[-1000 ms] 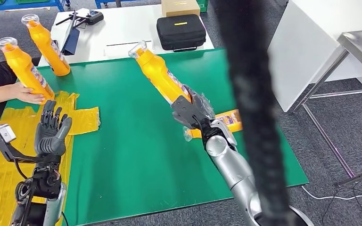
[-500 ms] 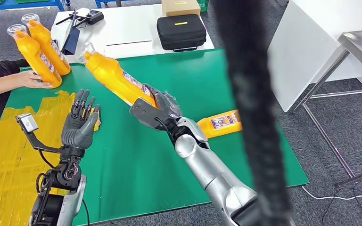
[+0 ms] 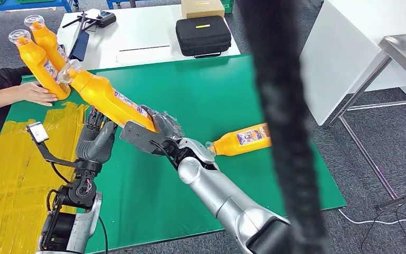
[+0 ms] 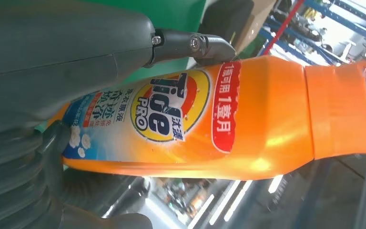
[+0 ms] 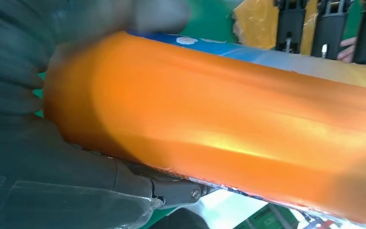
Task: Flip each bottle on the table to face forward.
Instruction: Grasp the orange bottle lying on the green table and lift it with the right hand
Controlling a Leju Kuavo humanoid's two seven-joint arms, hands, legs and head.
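Observation:
My right hand [image 3: 148, 135] grips an orange detergent bottle [image 3: 111, 98] by its base, tilted over the green table [image 3: 201, 95] with its cap up and to the left. Its label [image 4: 157, 114] faces the left wrist camera. My left hand [image 3: 96, 140] stands upright just behind this bottle, which lies between the thumb [image 4: 76, 47] and the spread fingers. The right wrist view shows the bottle's plain orange side [image 5: 219, 124] in my right hand [image 5: 52, 167]. Another bottle [image 3: 243, 138] lies on its side at the table's right. Two bottles [image 3: 42, 66] stand at the far left, one steadied by a person's hand [image 3: 37, 94].
Crumpled yellow plastic [image 3: 10, 174] covers the table's left part. Behind it a white table [image 3: 137, 32] carries a black case [image 3: 203, 35] and a cardboard box [image 3: 202, 7]. A thick black cable [image 3: 280, 127] hangs close to the camera. A metal table [image 3: 402, 47] stands at the right.
My right arm swung the held bottle from the table's middle to the left, up to my left hand, which rose and moved right. The person stood a second bottle beside the first.

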